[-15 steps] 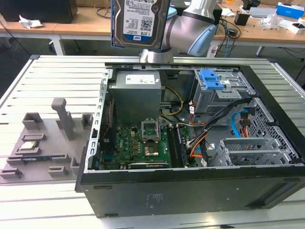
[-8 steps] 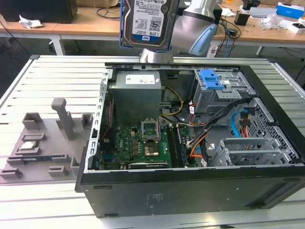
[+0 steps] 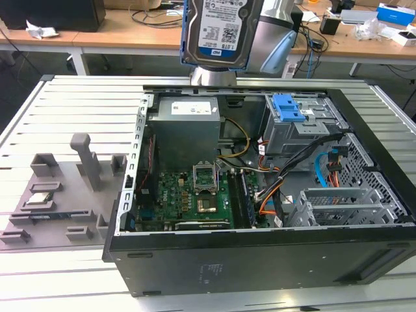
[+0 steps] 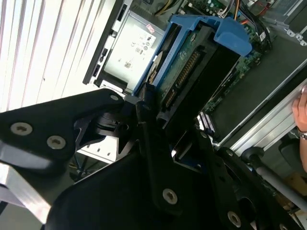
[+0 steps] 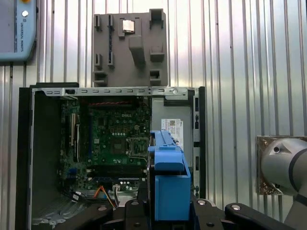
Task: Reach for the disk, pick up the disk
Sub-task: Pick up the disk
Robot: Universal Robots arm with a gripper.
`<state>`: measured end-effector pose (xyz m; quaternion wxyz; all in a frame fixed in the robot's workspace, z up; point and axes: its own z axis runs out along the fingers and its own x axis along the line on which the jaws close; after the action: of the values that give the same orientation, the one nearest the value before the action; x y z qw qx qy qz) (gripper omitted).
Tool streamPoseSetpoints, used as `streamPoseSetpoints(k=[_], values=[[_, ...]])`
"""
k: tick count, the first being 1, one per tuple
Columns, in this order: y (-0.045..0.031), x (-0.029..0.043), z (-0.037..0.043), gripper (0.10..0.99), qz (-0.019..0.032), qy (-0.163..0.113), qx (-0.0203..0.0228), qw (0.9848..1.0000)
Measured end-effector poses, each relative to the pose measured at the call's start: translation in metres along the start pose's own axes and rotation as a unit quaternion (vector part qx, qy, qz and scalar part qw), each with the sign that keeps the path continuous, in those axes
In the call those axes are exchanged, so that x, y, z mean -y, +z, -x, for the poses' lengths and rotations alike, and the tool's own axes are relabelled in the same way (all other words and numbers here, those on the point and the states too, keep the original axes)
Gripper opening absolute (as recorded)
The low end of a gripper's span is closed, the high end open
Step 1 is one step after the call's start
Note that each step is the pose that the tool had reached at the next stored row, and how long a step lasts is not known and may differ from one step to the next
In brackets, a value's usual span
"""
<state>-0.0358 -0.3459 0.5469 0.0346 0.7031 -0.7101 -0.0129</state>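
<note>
The disk (image 3: 218, 29) is up in the air above the far edge of the open computer case (image 3: 260, 263), its printed label facing the exterior view, with the grey power supply (image 3: 185, 127) below it. In the second wrist view the gripper (image 4: 175, 122) has its black fingers (image 4: 145, 109) pinching the disk by its blue frame, one on each side. The case stands on the ribbed metal desk (image 3: 78, 97), and a grey parts tray (image 3: 62, 195) lies beside it at the exterior view's left.
</note>
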Motion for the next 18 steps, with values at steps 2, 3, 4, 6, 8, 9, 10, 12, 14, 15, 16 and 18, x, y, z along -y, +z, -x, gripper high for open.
streamPoseSetpoints(k=[2, 3, 4, 6, 8, 9, 10, 12, 14, 15, 16, 18], values=[[-0.0004, 0.0062, 0.0001, 0.361, 0.0000, 0.000, 0.0000, 1.0000], [-0.0006, 0.0094, 0.0001, 0.361, 0.0000, 0.000, 0.0000, 1.0000], [-0.0008, 0.0121, 0.0001, 0.361, 0.0000, 0.000, 0.0000, 1.0000], [-0.0012, 0.0174, 0.0001, 0.361, 0.0000, 0.000, 0.0000, 1.0000], [-0.0015, 0.0221, 0.0002, 0.361, 0.0000, 0.000, 0.0000, 1.0000], [-0.0016, 0.0241, 0.0002, 0.361, 0.0000, 0.000, 0.0001, 1.0000], [-0.0018, 0.0271, 0.0002, 0.361, 0.0000, 0.000, 0.0001, 1.0000], [-0.0022, 0.0330, 0.0003, 0.361, 0.0000, 0.000, 0.0001, 1.0000], [-0.0027, 0.0409, 0.0004, 0.361, 0.0000, 0.000, 0.0000, 1.0000], [-0.0030, 0.0443, 0.0004, 0.361, 0.0000, 0.000, -0.0001, 1.0000], [-0.0031, 0.0466, 0.0004, 0.361, 0.0000, 0.000, 0.0000, 1.0000], [-0.0034, 0.0511, 0.0005, 0.361, 0.0000, 0.000, 0.0000, 1.0000]])
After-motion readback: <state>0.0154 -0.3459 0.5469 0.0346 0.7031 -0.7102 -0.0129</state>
